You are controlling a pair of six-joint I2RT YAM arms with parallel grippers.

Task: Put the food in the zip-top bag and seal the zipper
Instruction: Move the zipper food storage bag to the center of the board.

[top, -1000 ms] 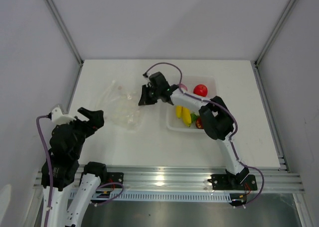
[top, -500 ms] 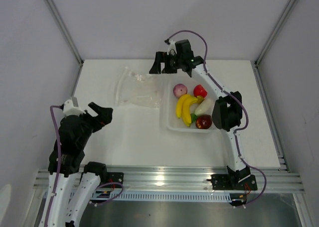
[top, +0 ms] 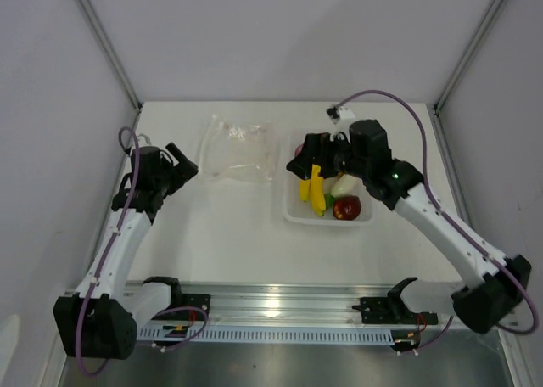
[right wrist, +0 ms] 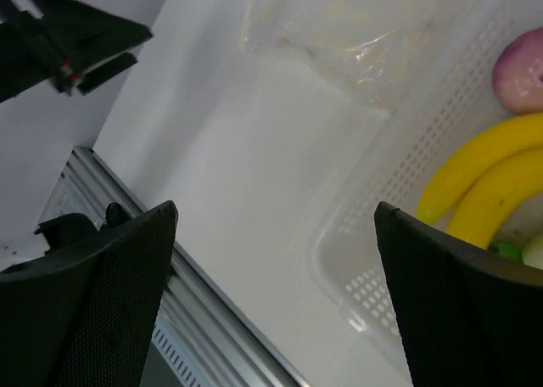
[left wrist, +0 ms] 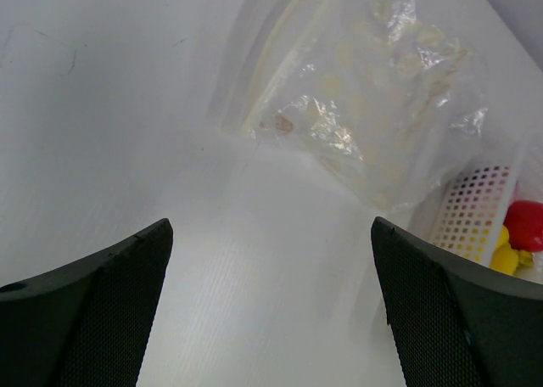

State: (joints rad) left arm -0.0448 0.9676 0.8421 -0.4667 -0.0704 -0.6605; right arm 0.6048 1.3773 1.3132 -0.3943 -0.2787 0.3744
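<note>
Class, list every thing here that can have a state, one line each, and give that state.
bag, lying flat on the table, looks empty; sealed or not, cannot tell
tray, loaded
bananas, in the tray
onion, in the tray
apple, in the tray
left pincer, open, empty, beside the bag
right pincer, open, empty, over the tray

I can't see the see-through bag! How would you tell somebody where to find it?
Look on the white table for the white plastic tray with tiny holes, holding yellow toy bananas. Right beside the tray's left side, toward the back, lies the small clear plastic bag, flat. Unlike the stiff tray and the bananas, it is thin, crinkly and shiny, with the table showing through.
</note>
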